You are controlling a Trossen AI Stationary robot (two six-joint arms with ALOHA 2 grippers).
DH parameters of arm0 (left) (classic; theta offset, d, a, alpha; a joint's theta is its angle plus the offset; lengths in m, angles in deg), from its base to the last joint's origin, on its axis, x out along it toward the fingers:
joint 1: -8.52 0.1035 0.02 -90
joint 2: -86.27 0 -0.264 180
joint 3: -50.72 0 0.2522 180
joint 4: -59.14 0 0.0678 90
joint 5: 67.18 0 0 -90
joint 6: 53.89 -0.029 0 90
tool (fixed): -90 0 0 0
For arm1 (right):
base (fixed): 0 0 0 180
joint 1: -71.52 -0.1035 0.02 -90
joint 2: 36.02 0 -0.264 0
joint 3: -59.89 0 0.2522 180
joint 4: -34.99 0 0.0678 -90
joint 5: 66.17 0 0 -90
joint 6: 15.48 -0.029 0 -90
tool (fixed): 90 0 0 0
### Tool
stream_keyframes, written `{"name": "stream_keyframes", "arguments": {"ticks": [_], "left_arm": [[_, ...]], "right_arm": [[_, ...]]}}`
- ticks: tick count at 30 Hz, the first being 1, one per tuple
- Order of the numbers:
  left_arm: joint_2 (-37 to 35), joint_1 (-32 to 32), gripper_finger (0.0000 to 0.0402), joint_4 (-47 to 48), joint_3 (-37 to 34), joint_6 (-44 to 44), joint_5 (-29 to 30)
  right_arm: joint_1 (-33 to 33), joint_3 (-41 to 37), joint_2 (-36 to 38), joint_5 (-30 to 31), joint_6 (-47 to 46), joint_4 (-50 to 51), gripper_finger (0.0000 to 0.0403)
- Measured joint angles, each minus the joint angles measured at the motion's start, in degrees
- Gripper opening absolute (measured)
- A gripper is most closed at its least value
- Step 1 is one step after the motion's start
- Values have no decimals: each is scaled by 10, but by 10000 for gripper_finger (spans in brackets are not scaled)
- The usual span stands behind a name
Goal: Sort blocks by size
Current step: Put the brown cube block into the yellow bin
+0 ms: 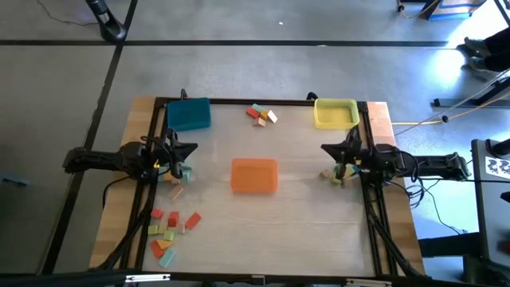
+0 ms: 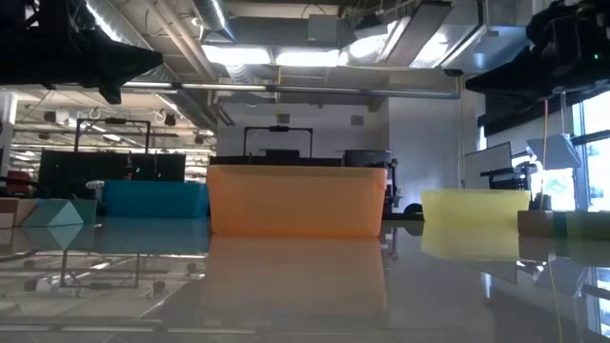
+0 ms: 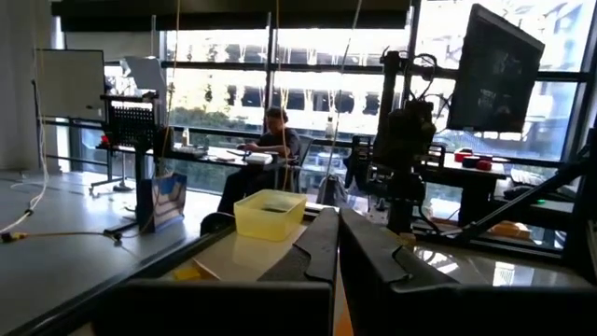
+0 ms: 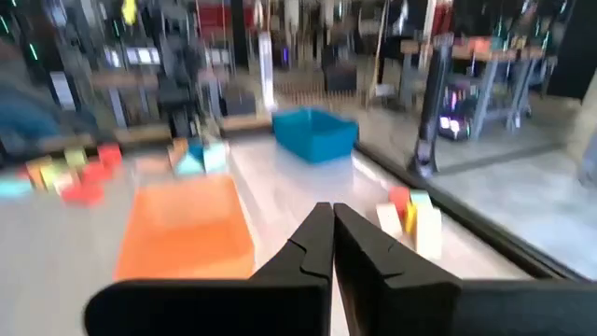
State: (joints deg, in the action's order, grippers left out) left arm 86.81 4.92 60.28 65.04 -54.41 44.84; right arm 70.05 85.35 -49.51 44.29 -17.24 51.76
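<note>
1. Hovering at the table's [image 1: 263, 219] left edge, the left gripper [image 1: 182, 151] has its jaws closed, empty.
2. Right gripper [image 1: 335, 154], at the right edge, likewise closed and empty.
3. Blocks [image 1: 171, 231] lie scattered front-left; another cluster [image 1: 261, 114] sits between the blue tray [image 1: 189, 114] and yellow tray [image 1: 335, 112].

Scattered coloured blocks [image 1: 172, 229] (several clusters)

Both arms are dark, nearly black, built of slim jointed segments; black cables trail from their bases; the left gripper [image 3: 338, 245] ends in two flat, dark, wedge-shaped fingers with angled edges; the right gripper [image 4: 333, 245] has matching black tapered fingers mounted on a broad dark crossbar.
</note>
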Motion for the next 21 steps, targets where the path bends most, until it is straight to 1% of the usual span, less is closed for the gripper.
{"name": "stream_keyframes", "arguments": {"ticks": [4, 9, 14, 17, 21], "left_arm": [[0, 0, 1, 0, 0, -19, 0], [0, 0, 1, -3, 0, -23, 0], [0, 0, 1, -3, 0, -11, 0], [0, 0, 1, -1, 0, -16, 0], [0, 0, 1, -1, 0, -34, 0]], "right_arm": [[0, 80, -71, -1, -33, 100, 14], [0, 208, -153, -23, -92, 254, 14], [0, 313, -235, -67, -165, 390, 14], [0, 348, -274, -101, -208, 446, 14], [0, 355, -317, -150, -258, 471, 14]]}}
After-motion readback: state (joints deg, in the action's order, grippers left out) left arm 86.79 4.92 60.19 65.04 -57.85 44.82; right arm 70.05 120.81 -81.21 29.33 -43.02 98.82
